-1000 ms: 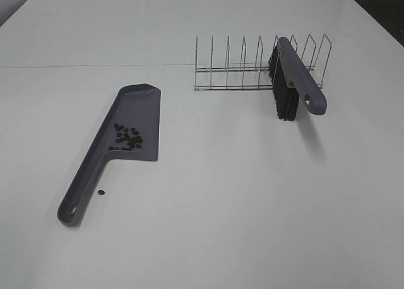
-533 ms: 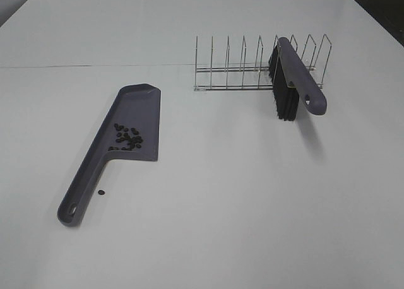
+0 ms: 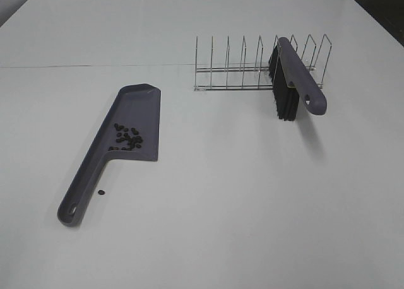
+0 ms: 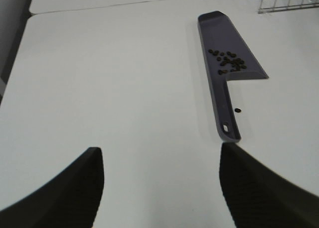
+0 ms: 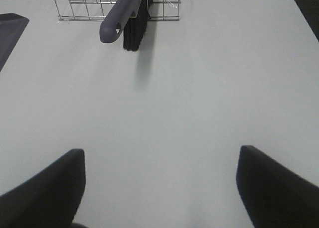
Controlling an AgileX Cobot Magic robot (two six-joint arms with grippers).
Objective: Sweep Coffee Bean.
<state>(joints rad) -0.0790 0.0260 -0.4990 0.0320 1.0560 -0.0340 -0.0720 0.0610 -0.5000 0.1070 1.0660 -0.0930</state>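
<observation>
Exterior high: purple-grey plastic dustpan [image 3: 129, 128] is lying flat on the white table [image 3: 221, 194], holding a cluster of tiny dark brown oval coffee beans [image 3: 127, 137]. One stray bean [image 3: 100, 192] is sitting on the table just beside the pan's handle. Purple-grey brush with black bristles [image 3: 291, 87] is leaning in the silver wire rack [image 3: 252, 65].

Left wrist: left gripper [image 4: 162, 188] is hanging with jaws spread wide, gripping nothing, facing the dustpan [image 4: 227, 63] and beans [image 4: 228, 61].

Right wrist: right gripper [image 5: 162, 188] is also gaping apart, empty, facing the brush [image 5: 130, 16] and rack [image 5: 84, 4].
</observation>
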